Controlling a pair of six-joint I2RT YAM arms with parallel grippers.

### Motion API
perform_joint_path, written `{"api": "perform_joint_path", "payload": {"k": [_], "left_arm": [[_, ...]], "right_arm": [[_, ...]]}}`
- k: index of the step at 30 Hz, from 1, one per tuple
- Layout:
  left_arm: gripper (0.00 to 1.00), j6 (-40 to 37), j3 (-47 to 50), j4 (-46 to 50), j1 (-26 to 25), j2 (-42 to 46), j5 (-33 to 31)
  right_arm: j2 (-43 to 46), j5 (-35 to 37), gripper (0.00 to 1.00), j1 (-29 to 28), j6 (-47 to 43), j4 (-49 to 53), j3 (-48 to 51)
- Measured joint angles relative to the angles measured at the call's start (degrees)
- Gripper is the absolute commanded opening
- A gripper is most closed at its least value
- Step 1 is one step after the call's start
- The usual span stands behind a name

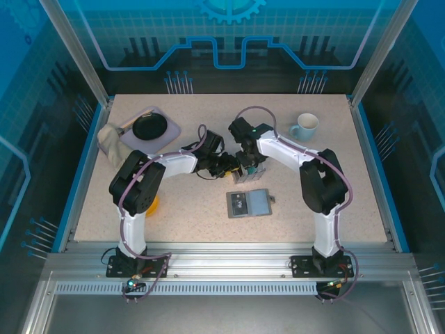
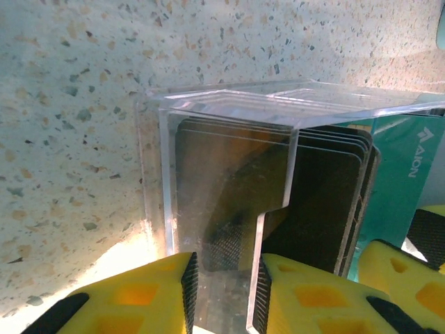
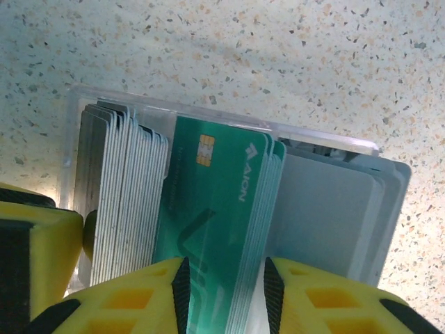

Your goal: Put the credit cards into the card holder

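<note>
Right tool [image 3: 224, 271] is still part open around the teal credit cards [image 3: 215, 202] standing in the clear box [image 2: 229, 104]. Left tool [image 2: 224, 282] straddles the box wall; I cannot tell if it grips. Best to pull straight up while the box is steadied. The card holder [image 1: 249, 203] lies open just behind both tools, toward the arm bases.

Robotics lab cell: L arm [image 1: 139, 188] & R arm [image 1: 321, 182] sitting bolted to alu. rail [image 1: 229, 264], speckled table [image 1: 201, 229] standing inside blue printed panels [image 1: 229, 31].
</note>
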State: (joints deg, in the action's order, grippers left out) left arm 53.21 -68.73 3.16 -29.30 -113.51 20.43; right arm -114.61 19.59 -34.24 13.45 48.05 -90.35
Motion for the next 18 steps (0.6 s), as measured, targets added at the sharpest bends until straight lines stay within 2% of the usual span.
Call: {"api": "perform_joint_path", "payload": {"k": [8,18], "left_arm": [[0.29,0.8,0.5,-1.2,0.0,0.0,0.0],[0.29,0.9,1.0,-2.4,0.0,0.0,0.1]], "right_arm": [[-0.7,5.7,0.32,-1.3,0.0,0.1,0.0],[-0.6,7.4,0.31,-1.7,-0.1,0.2,0.0]]}}
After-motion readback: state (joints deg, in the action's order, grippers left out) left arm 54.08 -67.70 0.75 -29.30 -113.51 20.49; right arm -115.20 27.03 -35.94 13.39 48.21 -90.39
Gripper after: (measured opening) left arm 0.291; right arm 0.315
